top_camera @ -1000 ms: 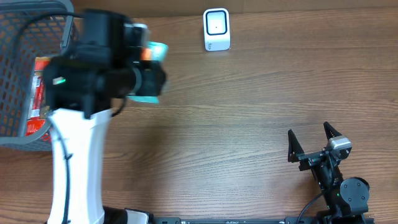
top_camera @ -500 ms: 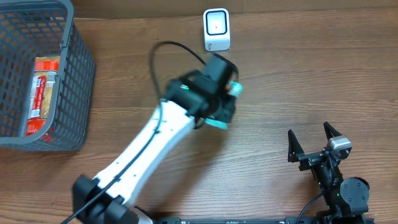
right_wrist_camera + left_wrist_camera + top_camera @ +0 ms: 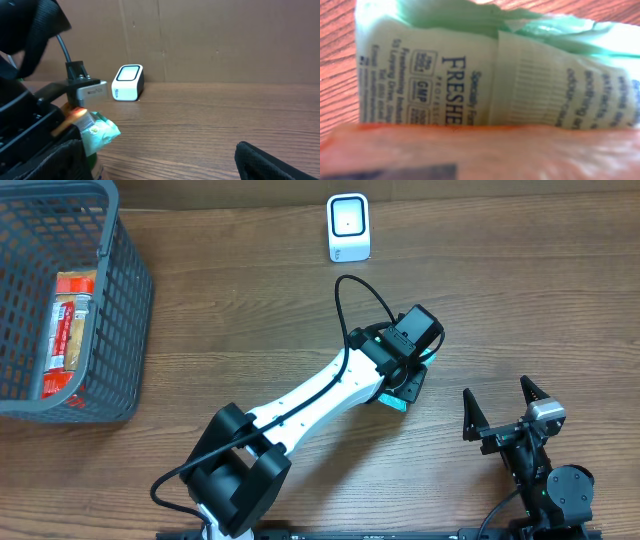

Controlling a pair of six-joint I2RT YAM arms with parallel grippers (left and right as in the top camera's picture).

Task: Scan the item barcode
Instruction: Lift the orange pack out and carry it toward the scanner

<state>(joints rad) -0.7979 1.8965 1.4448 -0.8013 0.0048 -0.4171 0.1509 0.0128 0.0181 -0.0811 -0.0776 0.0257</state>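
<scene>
Wood-grain table (image 3: 250,300) fills the overhead view, with a grey basket (image 3: 125,300) at its left edge and the white scanner (image 3: 348,228) standing at the far side. The left gripper (image 3: 405,375) reaches right of centre, closed partway on a green packet (image 3: 398,400), well apart from the scanner. The right gripper (image 3: 497,390) waits near the front edge, spread wide and holding nothing. From the left wrist, the green packet (image 3: 470,75) fills the frame with printed text and shiny orange wrapper (image 3: 470,145); no barcode shows. From the right wrist, the green packet (image 3: 100,132) hangs low in the jaws, with the scanner (image 3: 128,82) beyond it. The item seems in transit, not yet presented. Next it likely needs setting down on the table.
</scene>
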